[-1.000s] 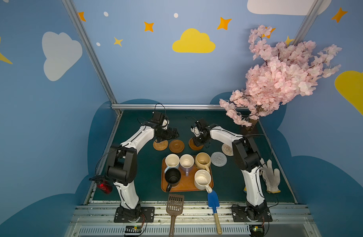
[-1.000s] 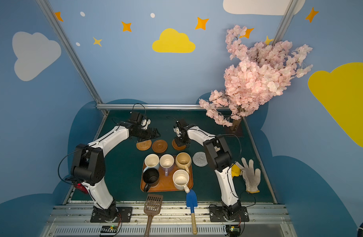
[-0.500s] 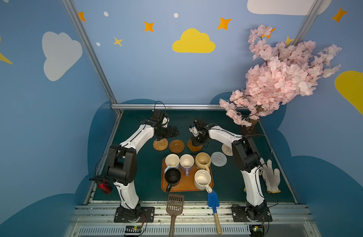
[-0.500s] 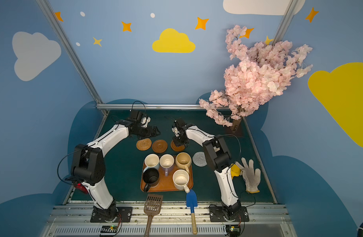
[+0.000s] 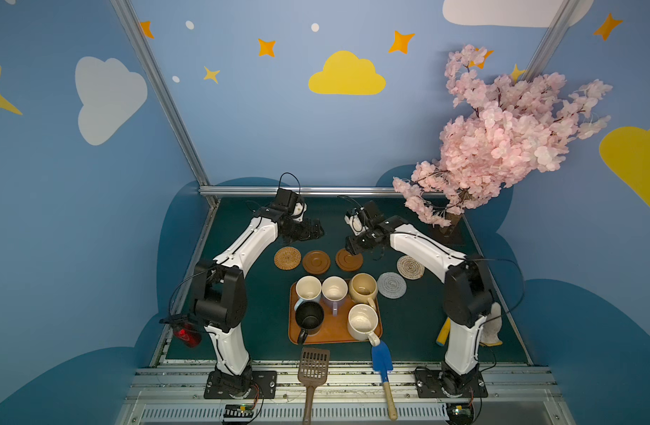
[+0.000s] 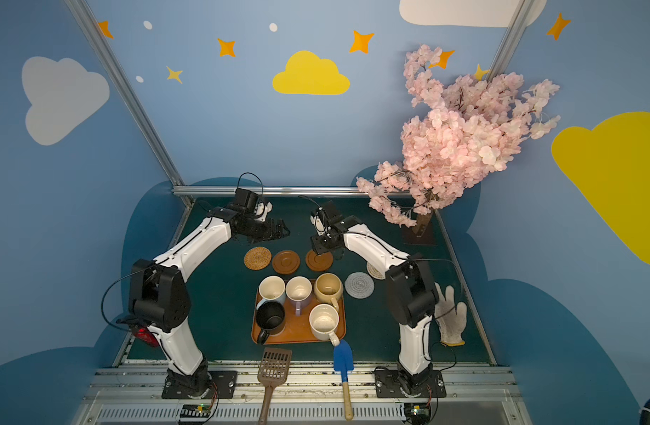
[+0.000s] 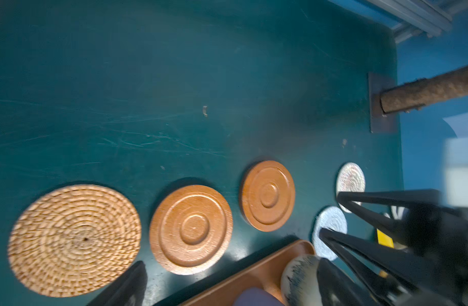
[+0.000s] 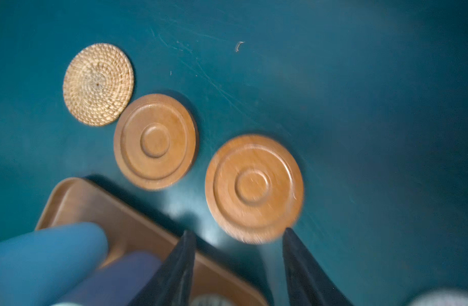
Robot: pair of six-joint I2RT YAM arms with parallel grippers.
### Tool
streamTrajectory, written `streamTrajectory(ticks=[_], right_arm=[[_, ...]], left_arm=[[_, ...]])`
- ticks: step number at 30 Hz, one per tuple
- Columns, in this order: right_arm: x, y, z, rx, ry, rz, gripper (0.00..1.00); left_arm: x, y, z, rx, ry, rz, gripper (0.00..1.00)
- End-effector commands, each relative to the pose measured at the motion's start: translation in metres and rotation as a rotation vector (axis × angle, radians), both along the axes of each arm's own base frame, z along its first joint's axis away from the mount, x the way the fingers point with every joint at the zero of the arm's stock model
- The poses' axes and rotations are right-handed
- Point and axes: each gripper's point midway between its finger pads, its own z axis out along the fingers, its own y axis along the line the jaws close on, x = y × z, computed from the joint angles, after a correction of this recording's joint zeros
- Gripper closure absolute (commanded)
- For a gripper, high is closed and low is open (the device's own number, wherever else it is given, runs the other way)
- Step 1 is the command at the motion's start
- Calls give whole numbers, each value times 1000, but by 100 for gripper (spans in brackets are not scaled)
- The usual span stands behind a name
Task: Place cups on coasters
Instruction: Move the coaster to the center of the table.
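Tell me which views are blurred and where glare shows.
Right wrist view: motion blur smears the near wood coaster, most at its lower edge; pale glare lies on the mat by the tray. Left wrist view: the right edge is soft. Both top views: sharp and evenly lit, but the posts lean from the wide lens.

Robot lab booth: cloud-painted blue walls (image 5: 261, 128) are enclosing a green tabletop (image 5: 331, 209), a left arm (image 5: 242, 246) and right arm (image 5: 423, 246) are standing bolted to a metal rail (image 5: 345, 373), a blossom tree (image 5: 500, 140) is filling one corner.
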Motion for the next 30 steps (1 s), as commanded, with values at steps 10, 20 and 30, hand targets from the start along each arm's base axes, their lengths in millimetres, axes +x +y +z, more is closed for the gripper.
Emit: streamTrajectory(ticks=[10,20,30], right_arm=[[-56,-110,28,73,53,-285,20],[-86,-187,-41,-39,195,-474,37],[-104,-146,-91,17,360,-388,55]], left_arm=[[-54,-106,49,-2,-68,-370,1],[-74,-171,32,78,-51,-541,3],[-69,-185,26,95,-40,-526,3]])
